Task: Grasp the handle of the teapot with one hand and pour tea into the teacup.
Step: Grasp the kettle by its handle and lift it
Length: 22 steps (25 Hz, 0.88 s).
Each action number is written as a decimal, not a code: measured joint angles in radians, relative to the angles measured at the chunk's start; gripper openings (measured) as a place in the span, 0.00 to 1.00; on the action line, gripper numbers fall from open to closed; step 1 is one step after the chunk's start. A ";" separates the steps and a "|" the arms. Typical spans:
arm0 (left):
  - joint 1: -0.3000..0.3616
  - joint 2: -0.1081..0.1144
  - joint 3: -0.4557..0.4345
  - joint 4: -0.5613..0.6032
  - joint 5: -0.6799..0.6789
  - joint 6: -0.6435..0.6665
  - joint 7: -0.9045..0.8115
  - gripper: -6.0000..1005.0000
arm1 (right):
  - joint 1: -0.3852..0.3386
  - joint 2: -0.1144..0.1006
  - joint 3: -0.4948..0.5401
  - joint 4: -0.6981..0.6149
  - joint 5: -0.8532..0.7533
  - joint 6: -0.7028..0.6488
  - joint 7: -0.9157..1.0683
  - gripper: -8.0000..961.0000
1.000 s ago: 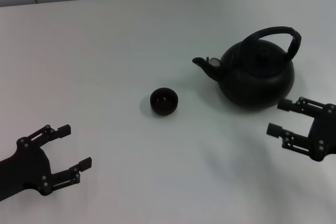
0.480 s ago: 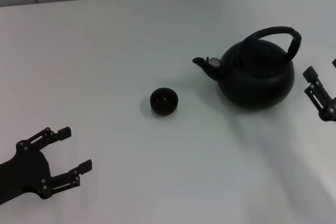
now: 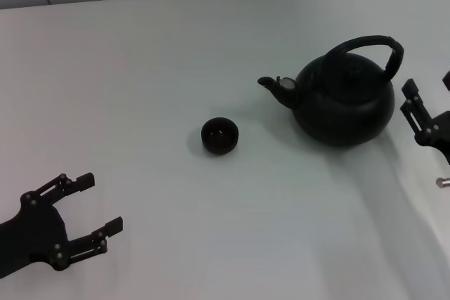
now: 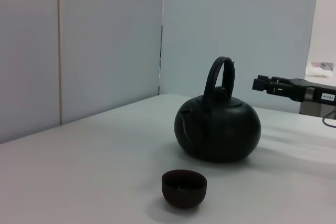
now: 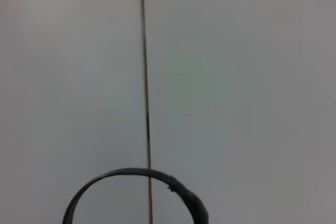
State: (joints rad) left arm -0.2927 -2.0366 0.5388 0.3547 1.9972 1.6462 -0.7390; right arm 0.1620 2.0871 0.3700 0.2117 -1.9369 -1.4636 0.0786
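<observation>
Currently the teapot (image 3: 344,100) stands upright on the white worktop (image 3: 140,68), on the robot's right side of the scene. Its handle (image 3: 373,46) arches over the lid and is free; nothing grips it. The short spout (image 3: 271,84) points toward the robot's left, roughly in the direction of the teacup (image 3: 219,135). The teacup sits upright on the worktop, apart from the teapot, to the left of it and slightly nearer the robot. In the left wrist view the teacup (image 4: 184,188) appears in front of the teapot (image 4: 218,126), with the handle (image 4: 220,75) rising edge-on above the body.

The right gripper (image 3: 430,102) is just to the right of the teapot, at the edge of the head view, close to the body but not touching it. Its fingers are spread apart, with one finger (image 3: 415,107) visible beside the pot and the other cut by the frame edge. In the left wrist view the same gripper (image 4: 270,84) is seen level with the upper part of the handle and clear of it. The right wrist view shows only the top arc of the handle (image 5: 136,182) against a pale wall panel (image 5: 236,77) with a vertical seam.

The left gripper (image 3: 88,206) hangs low over the worktop at the near left, well apart from the teacup and teapot. Its fingers are spread and hold nothing.
</observation>
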 joint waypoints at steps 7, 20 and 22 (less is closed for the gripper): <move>0.007 -0.005 -0.011 0.006 -0.002 0.008 0.001 0.86 | 0.045 -0.004 -0.001 -0.031 -0.003 0.018 -0.001 0.70; 0.000 -0.004 -0.045 0.007 -0.006 0.024 -0.007 0.86 | 0.116 -0.006 0.006 -0.063 -0.001 0.099 0.005 0.70; -0.001 -0.003 -0.047 0.007 -0.006 0.025 -0.007 0.86 | 0.126 -0.006 0.008 -0.063 -0.001 0.107 0.005 0.70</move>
State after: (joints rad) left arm -0.2938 -2.0399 0.4918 0.3618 1.9913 1.6714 -0.7458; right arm 0.2883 2.0815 0.3782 0.1489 -1.9375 -1.3569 0.0838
